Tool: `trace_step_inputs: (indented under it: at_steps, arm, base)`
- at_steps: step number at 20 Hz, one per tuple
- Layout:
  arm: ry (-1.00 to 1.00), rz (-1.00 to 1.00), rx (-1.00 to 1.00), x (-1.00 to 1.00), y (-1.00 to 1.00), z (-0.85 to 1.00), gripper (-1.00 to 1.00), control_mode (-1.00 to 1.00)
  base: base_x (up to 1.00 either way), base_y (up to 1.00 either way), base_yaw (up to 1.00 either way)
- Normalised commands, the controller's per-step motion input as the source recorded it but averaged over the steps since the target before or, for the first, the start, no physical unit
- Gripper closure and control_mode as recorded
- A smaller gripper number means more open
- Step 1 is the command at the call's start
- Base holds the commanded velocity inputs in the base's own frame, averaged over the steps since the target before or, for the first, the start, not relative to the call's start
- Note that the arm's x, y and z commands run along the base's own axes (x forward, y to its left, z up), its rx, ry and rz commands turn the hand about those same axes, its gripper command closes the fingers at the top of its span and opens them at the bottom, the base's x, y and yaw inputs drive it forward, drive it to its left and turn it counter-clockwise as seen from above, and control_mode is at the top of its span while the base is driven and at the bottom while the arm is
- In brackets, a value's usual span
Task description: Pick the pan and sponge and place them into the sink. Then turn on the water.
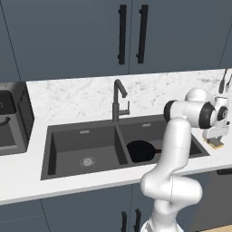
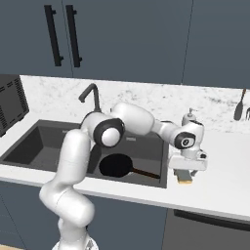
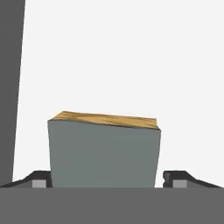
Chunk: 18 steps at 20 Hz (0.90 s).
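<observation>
- Left base view: I see the pan in the sink's right basin, my gripper over the sponge on the counter.
- Right base view: sponge near the counter's front edge.
- Hand view: fingers stand open around the sponge on both sides.

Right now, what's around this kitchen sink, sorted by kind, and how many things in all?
Pans: 1, the pan in the sink's right basin
Sponges: 1, the sponge between the pincer's fingers, at the counter
Faucets: 1, the faucet
Soap dispensers: 1, the soap dispenser
Black appliances: 1, the appliance
Total: 5
</observation>
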Motion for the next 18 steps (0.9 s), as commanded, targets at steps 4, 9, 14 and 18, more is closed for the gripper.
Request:
trace_step_inputs:
  at_steps: [4,9,14,18]
  arm:
    - [0.01,-0.06,0.01,0.0,0.0,-0.27,-1.0,-1.0]
    - [-0.01,-0.04,0.0,-0.28,0.44,-0.37,-1.0,-1.0]
    - [-0.11,-0.04,-0.07,-0.41,0.96,-0.48,-1.0,-1.0]
    - [-0.12,-0.07,-0.12,-0.2,1.0,-0.61,-1.0,-1.0]
  base:
    - [0.0,0.0,0.0]
    - [0.0,0.0,0.0]
    - [0.0,0.0,0.0]
    - [0.0,0.0,0.0]
